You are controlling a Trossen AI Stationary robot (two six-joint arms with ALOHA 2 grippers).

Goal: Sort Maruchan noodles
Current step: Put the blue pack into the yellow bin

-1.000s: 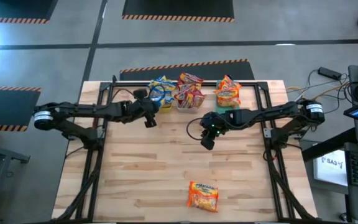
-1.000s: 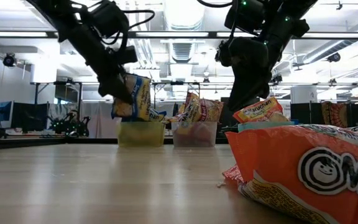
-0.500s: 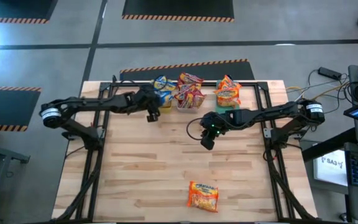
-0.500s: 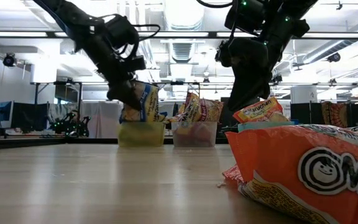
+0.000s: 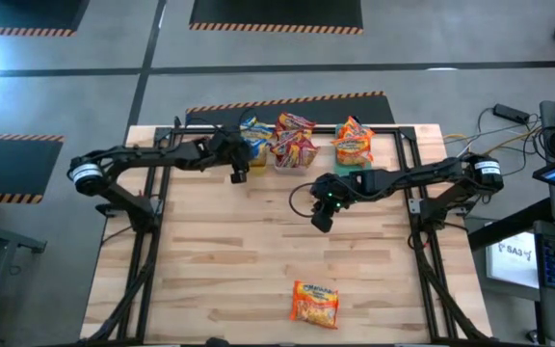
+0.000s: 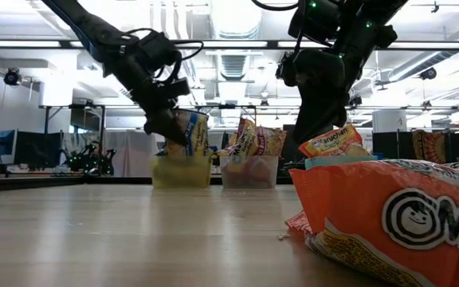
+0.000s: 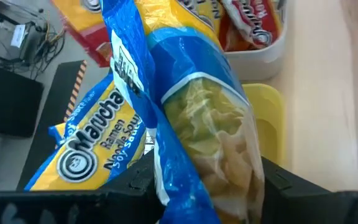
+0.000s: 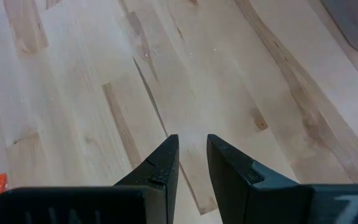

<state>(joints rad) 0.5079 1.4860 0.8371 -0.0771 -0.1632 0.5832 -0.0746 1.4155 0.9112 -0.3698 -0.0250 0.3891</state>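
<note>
Reaching over the yellow bin (image 5: pixel 255 151) at the far edge, the left gripper (image 5: pixel 239 170) is clamped on a blue Maruchan packet (image 7: pixel 191 124) marked "Ramen Noodle Soup". Red packets (image 5: pixel 293 140) are piled in the clear bin (image 6: pixel 249 171), orange ones (image 5: pixel 353 142) beside it. Over wide bare wood (image 5: pixel 229 251), the right gripper (image 5: pixel 322 218) is held slightly apart, empty; one orange packet (image 5: pixel 315 304) lies near.
</note>
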